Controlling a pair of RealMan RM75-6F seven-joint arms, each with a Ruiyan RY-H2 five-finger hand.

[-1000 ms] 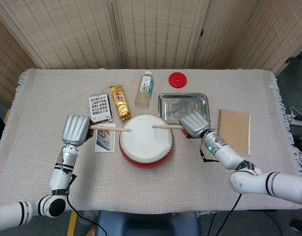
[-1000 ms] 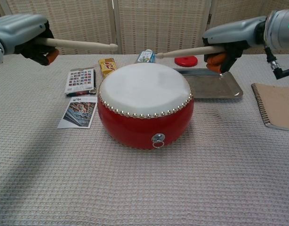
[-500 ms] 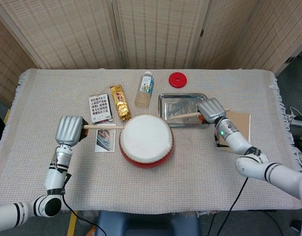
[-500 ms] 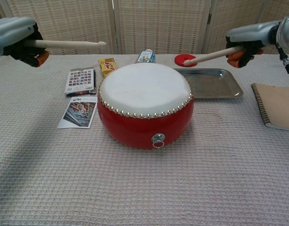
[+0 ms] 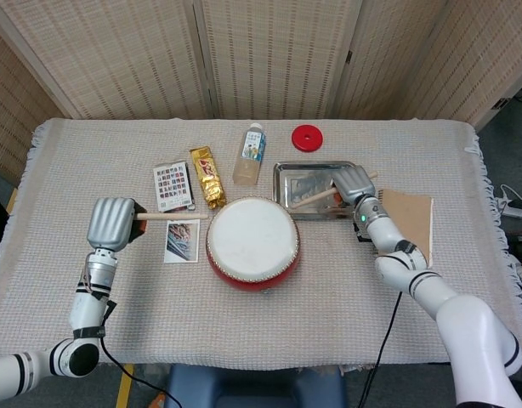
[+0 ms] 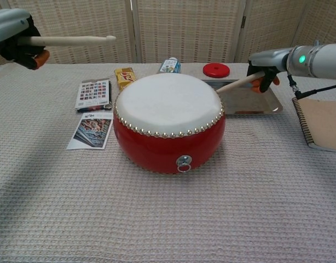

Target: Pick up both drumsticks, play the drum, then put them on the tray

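Observation:
A red drum (image 5: 252, 241) (image 6: 168, 123) with a white skin stands at the table's middle. My left hand (image 5: 110, 223) (image 6: 16, 39) grips one wooden drumstick (image 5: 170, 216) (image 6: 69, 39) left of the drum, held level with its tip pointing toward the drum. My right hand (image 5: 353, 185) (image 6: 264, 67) grips the other drumstick (image 5: 314, 197) (image 6: 236, 84) low over the metal tray (image 5: 288, 174) (image 6: 272, 102). That stick slants down with its tip near the tray floor; whether it touches is unclear.
Behind the drum lie a gold snack packet (image 5: 207, 177), a small bottle (image 5: 252, 153) and a red disc (image 5: 306, 137). A card pack (image 5: 173, 186) and a picture card (image 5: 182, 241) lie left of it. A brown spiral notebook (image 5: 407, 223) lies right of the tray.
My right hand has carried its drumstick from over the drum to the tray and lowered it. My left hand has drawn its stick back to the left, off the drum.

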